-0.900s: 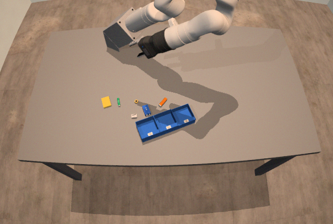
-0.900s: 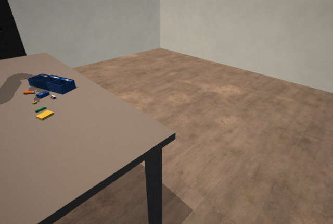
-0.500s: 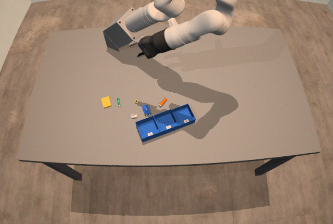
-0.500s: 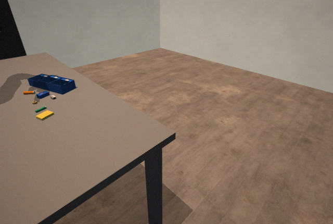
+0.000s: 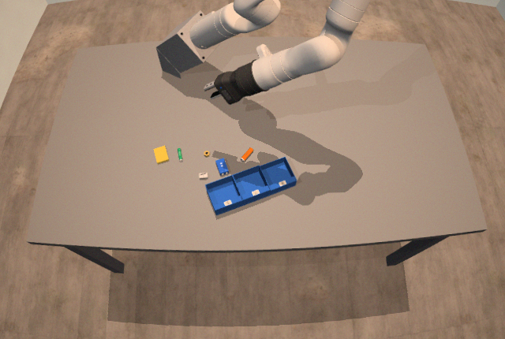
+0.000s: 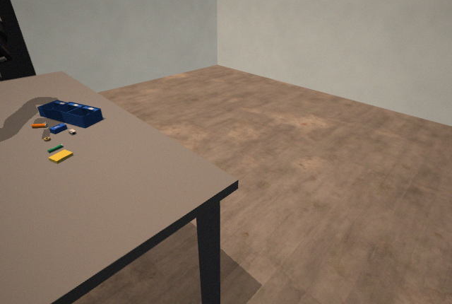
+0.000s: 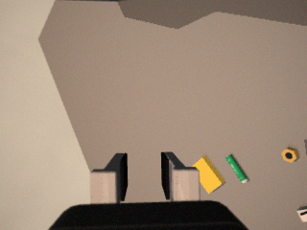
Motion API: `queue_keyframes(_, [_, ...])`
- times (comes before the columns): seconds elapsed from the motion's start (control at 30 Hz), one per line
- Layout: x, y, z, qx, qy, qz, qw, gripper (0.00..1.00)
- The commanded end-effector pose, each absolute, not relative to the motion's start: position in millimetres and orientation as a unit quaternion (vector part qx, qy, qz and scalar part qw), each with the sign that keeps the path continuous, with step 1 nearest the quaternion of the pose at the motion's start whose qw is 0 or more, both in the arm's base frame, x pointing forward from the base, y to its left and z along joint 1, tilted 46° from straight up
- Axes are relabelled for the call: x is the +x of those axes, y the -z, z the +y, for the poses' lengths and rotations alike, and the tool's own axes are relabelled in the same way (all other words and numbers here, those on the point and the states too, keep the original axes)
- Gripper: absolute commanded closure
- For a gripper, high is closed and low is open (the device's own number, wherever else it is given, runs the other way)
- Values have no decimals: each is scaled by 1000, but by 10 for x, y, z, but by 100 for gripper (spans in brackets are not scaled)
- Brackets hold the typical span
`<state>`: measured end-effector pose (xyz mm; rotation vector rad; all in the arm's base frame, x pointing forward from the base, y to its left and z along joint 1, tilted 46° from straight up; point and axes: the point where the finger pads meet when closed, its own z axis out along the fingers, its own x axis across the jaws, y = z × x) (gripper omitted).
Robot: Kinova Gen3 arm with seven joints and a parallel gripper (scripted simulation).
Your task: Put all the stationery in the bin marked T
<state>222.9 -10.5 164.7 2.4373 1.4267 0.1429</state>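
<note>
My gripper (image 5: 208, 90) (image 7: 144, 169) hangs above the back middle of the table, well away from the objects; its fingers stand partly apart with nothing between them. A yellow block (image 5: 161, 154) (image 6: 61, 155) (image 7: 208, 173), a green marker (image 5: 179, 154) (image 6: 55, 148) (image 7: 236, 168), a yellow nut (image 5: 206, 153) (image 6: 46, 138) (image 7: 290, 154), an orange marker (image 5: 246, 154) (image 6: 38, 124), a small blue box (image 5: 222, 166) (image 6: 58, 128) and a small white piece (image 5: 203, 175) (image 6: 72, 131) (image 7: 303, 213) lie on the table. A blue bin (image 5: 252, 200) (image 6: 73, 119) with three compartments stands beside them; its labels are too small to read.
The arm's dark mount (image 5: 179, 52) stands at the back of the grey table (image 5: 122, 213). The arm's shadow runs from the gripper toward the bin.
</note>
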Motion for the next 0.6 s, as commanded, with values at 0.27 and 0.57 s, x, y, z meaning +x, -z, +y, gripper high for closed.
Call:
queue_keyframes(0.27, [2119, -1431, -97, 846, -3, 522, 108, 69])
queue_keyframes(0.57, [1908, -1332, -60, 822, 28, 568, -4, 69])
